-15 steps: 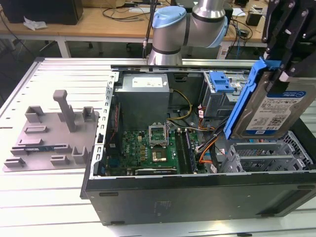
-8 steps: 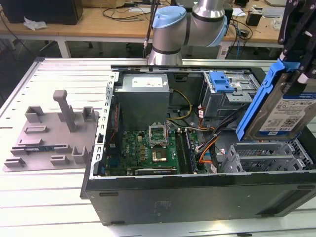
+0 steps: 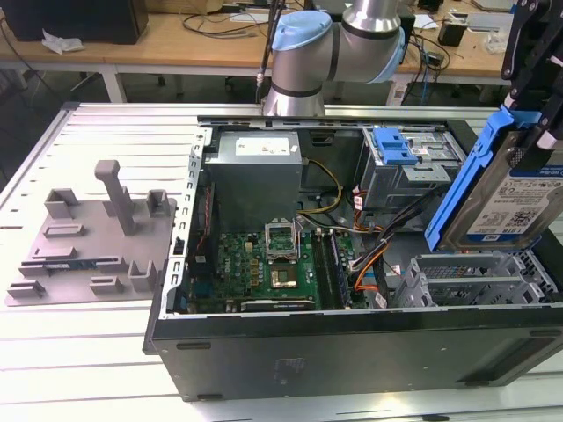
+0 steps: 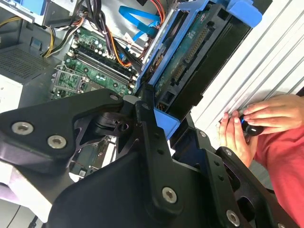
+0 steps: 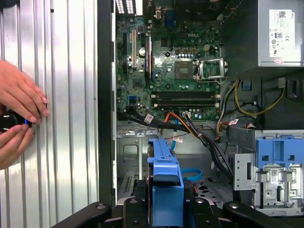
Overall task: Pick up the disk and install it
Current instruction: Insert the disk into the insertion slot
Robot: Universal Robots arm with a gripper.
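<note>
We see the black gripper (image 3: pixel 532 123) clamped on the flat, silver metal, blue-framed disk (image 3: pixel 510 202), judged rigid, dense and shock-sensitive, best held by its frame edges.

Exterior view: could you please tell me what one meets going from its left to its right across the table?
Grey plastic fixture plate with upright blocks → green circuit motherboard → ridged blue plastic latch → silver metal disk in its bright blue plastic carrier frame.
</note>
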